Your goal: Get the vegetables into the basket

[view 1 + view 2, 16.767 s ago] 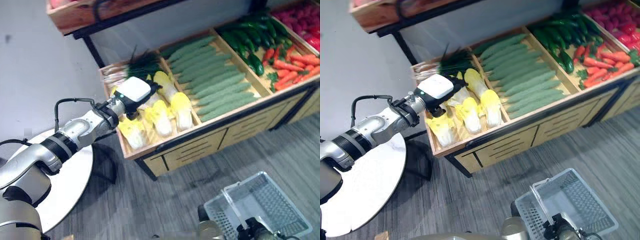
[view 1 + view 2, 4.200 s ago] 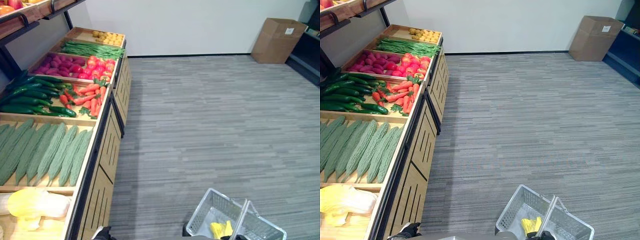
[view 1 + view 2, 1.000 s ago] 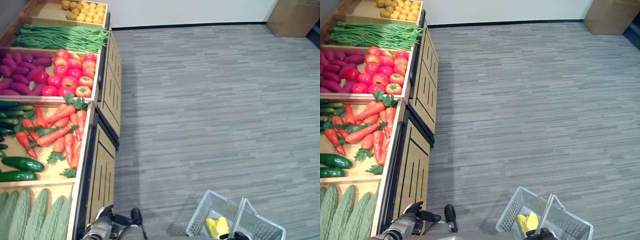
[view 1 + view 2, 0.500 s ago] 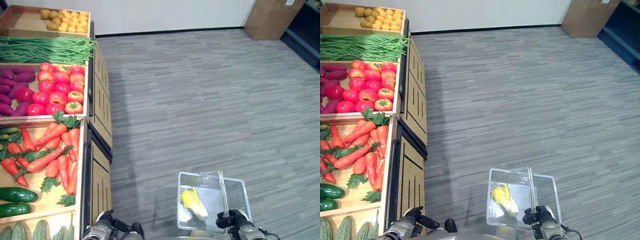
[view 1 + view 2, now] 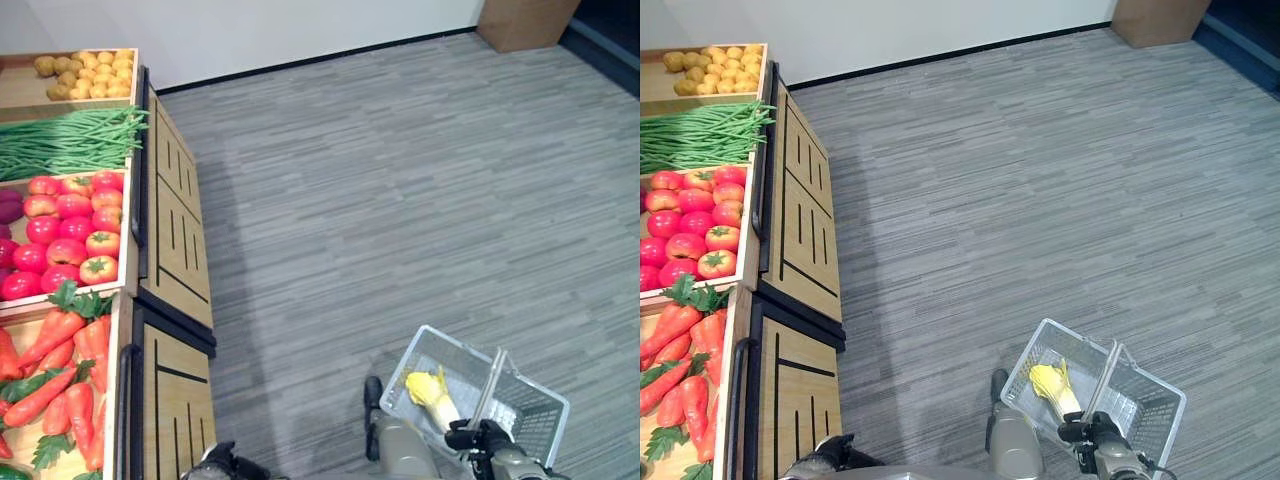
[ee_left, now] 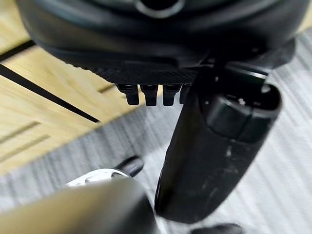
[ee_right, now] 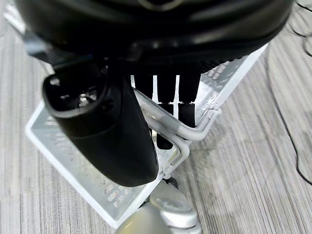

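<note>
A clear plastic basket (image 5: 541, 402) hangs low at my right side over the grey floor, with one yellow-and-white cabbage (image 5: 431, 389) lying inside it. My right hand (image 5: 482, 438) is shut on the basket's raised metal handle (image 7: 167, 122); in the right wrist view the fingers (image 7: 165, 127) curl over the bar. My left hand (image 5: 214, 463) hangs at the lower edge beside the stand, holding nothing, fingers relaxed. On the wooden stand (image 5: 176, 229) at my left lie carrots (image 5: 57, 371), tomatoes (image 5: 62, 238), green beans (image 5: 62, 145) and small yellow potatoes (image 5: 85, 65).
The stand's cabinet fronts run along the left side. A cardboard box (image 5: 526, 20) stands by the far wall at the upper right. Grey plank floor spreads open ahead and to the right.
The whole picture has shifted, so the stand now lies further left. The basket has turned corner-on in my right hand, and the cabbage still lies in it.
</note>
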`<state>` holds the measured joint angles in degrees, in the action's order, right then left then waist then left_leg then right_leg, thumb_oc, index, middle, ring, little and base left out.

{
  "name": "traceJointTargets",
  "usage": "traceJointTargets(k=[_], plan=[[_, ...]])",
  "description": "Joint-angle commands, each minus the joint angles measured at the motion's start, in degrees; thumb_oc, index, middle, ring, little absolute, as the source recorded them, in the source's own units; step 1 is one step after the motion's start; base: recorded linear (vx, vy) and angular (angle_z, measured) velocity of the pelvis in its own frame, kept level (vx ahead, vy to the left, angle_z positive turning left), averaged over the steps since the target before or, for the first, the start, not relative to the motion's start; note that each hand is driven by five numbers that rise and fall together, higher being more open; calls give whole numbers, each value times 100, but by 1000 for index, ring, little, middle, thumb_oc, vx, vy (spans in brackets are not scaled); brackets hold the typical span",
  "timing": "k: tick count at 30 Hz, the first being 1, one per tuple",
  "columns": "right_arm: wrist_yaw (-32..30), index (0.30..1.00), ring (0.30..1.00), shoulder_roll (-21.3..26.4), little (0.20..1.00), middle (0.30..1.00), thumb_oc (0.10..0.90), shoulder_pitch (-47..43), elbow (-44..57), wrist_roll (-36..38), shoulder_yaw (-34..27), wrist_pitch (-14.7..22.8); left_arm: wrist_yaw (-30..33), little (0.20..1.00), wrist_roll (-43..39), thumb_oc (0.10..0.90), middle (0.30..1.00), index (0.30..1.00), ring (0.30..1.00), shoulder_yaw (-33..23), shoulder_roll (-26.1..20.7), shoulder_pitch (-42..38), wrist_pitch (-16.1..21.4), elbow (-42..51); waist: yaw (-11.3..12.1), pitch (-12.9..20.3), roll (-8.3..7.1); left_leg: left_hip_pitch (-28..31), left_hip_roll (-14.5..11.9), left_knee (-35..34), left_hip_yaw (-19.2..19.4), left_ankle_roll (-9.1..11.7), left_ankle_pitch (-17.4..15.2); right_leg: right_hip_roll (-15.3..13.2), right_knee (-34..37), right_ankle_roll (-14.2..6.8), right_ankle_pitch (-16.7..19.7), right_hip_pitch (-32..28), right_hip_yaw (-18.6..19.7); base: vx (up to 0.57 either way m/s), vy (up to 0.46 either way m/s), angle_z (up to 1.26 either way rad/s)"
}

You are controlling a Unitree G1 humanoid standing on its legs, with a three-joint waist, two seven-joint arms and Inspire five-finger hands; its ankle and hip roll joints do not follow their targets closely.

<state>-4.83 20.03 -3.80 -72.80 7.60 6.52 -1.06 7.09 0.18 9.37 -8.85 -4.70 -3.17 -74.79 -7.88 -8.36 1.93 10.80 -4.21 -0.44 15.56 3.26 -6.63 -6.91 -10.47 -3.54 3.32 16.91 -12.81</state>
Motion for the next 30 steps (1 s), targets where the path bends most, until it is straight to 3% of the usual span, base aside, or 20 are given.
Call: traceJointTargets(k=[1,2,3,5,9,12,14,17,18,20,21,22,23,24,25,27,30], plan=[[-45,300,300,142,300,300,400,391,-241,-227,221,-75,87,1000,219,900,1000,1000,1000,13,-226,31,-61,-43,-127,-65,-48,713,804,-456,-412,-86,-103,-90,829,-675,1244,484,222,291,-158,34],[-52,300,300,197,300,300,400,406,-235,-131,156,-54,89,1000,152,900,1000,1000,1000,50,-157,-19,-47,-37,-164,-53,97,646,729,-71,-510,57,156,26,728,-542,1113,373,184,286,-161,38],[-52,300,300,197,300,300,400,406,-235,-131,157,-54,89,1000,152,900,1000,1000,1000,49,-158,-19,-47,-37,-169,-50,94,642,731,-70,-514,56,159,22,728,-542,1113,376,181,292,-197,52],[-21,300,300,261,300,300,400,438,-217,-121,170,-50,64,1000,145,900,1000,1000,1000,184,-101,-71,-36,39,-190,-29,208,490,626,420,-612,342,667,132,491,-293,788,214,91,317,-247,42],[12,300,300,290,300,300,400,460,-231,-130,206,-59,55,1000,107,900,1000,1000,1000,237,-98,-132,-45,66,-216,-50,221,384,481,735,-645,566,1031,256,386,-111,483,13,11,223,-187,18],[41,300,300,331,300,300,400,487,-259,-164,228,-89,66,1000,-23,900,1000,1000,1000,233,-109,-162,-68,102,-141,-128,41,-219,319,1916,-543,865,1848,346,412,129,132,-439,42,328,-291,11],[37,300,300,349,300,300,400,486,-253,-163,244,-103,101,1000,-98,900,1000,1000,1000,224,-138,-182,-76,115,-20,-219,-137,-604,228,2349,-365,876,1888,301,472,177,30,-650,113,226,-196,-6],[11,300,300,364,300,300,400,493,-259,-148,244,-112,136,1000,-190,900,1000,1000,1000,190,-129,-172,-76,132,100,-277,-249,-1036,-20,2330,-22,727,1763,253,603,139,-22,-902,179,205,-64,-18],[-4,300,300,377,300,300,400,519,-263,-153,223,-122,147,1000,-200,900,1000,1000,1000,150,-122,-112,-78,121,244,-296,-349,-1557,-250,1937,168,545,1513,145,775,22,-82,-1186,263,307,-20,-10],[-8,300,300,374,300,300,400,543,-256,-175,226,-131,145,1000,-189,900,1000,1000,1000,145,-124,-67,-96,116,310,-303,-352,-1610,-323,1738,195,506,1410,133,813,-25,-143,-1301,329,268,46,-1],[-14,300,300,379,300,300,400,559,-268,-216,233,-140,153,1000,-192,900,1000,1000,1000,120,-115,-27,-86,101,396,-301,-335,-1840,-380,1245,208,482,1424,102,853,-87,-234,-1415,370,339,116,-8],[-18,300,300,381,300,300,400,571,-250,-263,258,-139,163,1000,-192,900,1000,1000,1000,122,-102,9,-94,91,474,-297,-308,-1889,-445,790,142,474,1470,77,854,-132,-309,-1516,415,489,205,-11],[-18,300,300,388,300,300,400,591,-208,-369,320,-131,177,1000,-166,900,1000,1000,1000,116,-92,54,-90,77,604,-311,-212,-2040,-649,116,-124,551,1856,66,833,-183,-446,-1677,533,357,165,-21],[-18,300,300,388,300,300,400,594,-206,-370,320,-131,177,1000,-166,900,1000,1000,1000,116,-92,57,-90,77,602,-335,-225,-1976,-629,54,-116,553,1885,52,822,-186,-466,-1709,533,447,226,-42],[-20,300,300,388,300,300,400,576,-167,-416,367,-115,211,1000,-152,900,1000,1000,1000,115,-88,87,-94,59,666,-351,-183,-2115,-870,-342,-183,681,2223,-10,786,-251,-588,-1841,657,215,115,-52],[8,300,300,359,300,300,400,532,-165,-469,412,-122,219,1000,-133,900,1000,1000,1000,76,-108,130,-99,31,702,-319,-166,-2099,-991,-338,-15,733,2316,-38,749,-319,-708,-2021,747,364,149,-56],[33,300,300,321,300,300,400,446,-176,-503,494,-114,204,1000,-146,900,1000,1000,1000,52,-135,190,-73,56,853,-152,-125,-2000,-800,-287,-43,640,2110,-49,818,-347,-881,-2242,933,268,104,-53]])
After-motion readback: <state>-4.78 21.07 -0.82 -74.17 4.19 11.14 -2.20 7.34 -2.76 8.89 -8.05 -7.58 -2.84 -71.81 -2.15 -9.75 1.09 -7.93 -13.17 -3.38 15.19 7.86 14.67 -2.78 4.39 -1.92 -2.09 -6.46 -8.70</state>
